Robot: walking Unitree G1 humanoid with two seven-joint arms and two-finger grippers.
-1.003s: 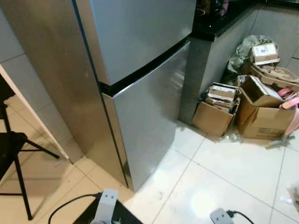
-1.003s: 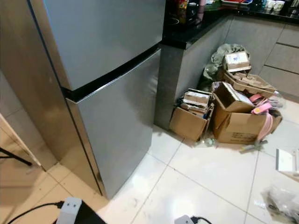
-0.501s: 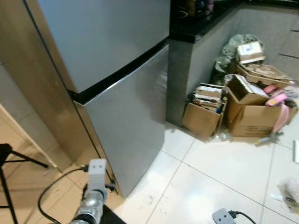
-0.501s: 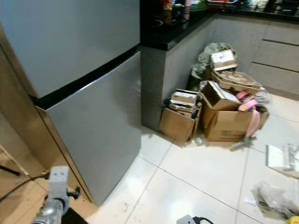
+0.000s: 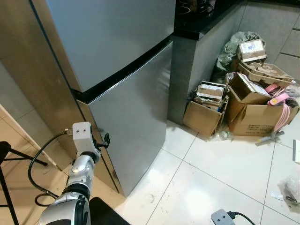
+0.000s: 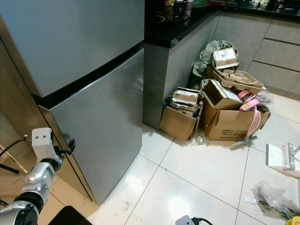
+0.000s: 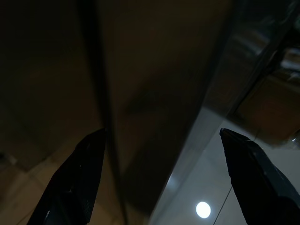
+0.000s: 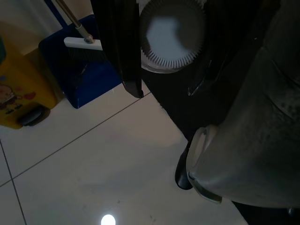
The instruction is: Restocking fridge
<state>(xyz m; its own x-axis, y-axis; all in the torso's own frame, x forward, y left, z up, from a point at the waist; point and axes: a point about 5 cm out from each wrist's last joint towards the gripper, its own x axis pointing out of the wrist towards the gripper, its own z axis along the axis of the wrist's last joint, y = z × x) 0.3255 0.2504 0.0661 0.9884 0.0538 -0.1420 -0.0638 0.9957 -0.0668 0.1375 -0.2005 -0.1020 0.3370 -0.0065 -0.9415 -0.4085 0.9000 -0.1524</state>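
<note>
While the fridge point(image 5: 117, 70) stands shut, the head views show the left end effector point(image 5: 106, 139) raised to the hinge-free front corner of the lower door point(image 5: 133, 117), at the seam where the door meets the brushed side panel. That placement reads as a reach for the door's edge, since no handle shows on the steel face and the edge looks like the only purchase. The fridge is a two-door steel unit, a dark band parting the upper door from the lower, standing on the tiled floor point(image 5: 220, 168) hard against the end of a dark-topped kitchen counter point(image 6: 173, 28). Both doors look smooth and slightly reflective, so a pull would likely depend on hooking the edge rather than on friction. Open cardboard boxes point(image 6: 225, 117) full of clutter sit on the floor by the counter's base, well apart from the door's swing.

From the left wrist view, the two black fingers point(image 7: 70, 183) stand wide apart, nothing between them, framing the dark vertical seam of the fridge corner; they appear near it, though contact cannot be confirmed in the gloom.

From the right wrist view, the right arm hangs idle over the floor; two black fingers are visible, and whether that end effector is spread or closed cannot be told. A blue dustpan point(image 8: 79, 70) rests beyond.
</note>
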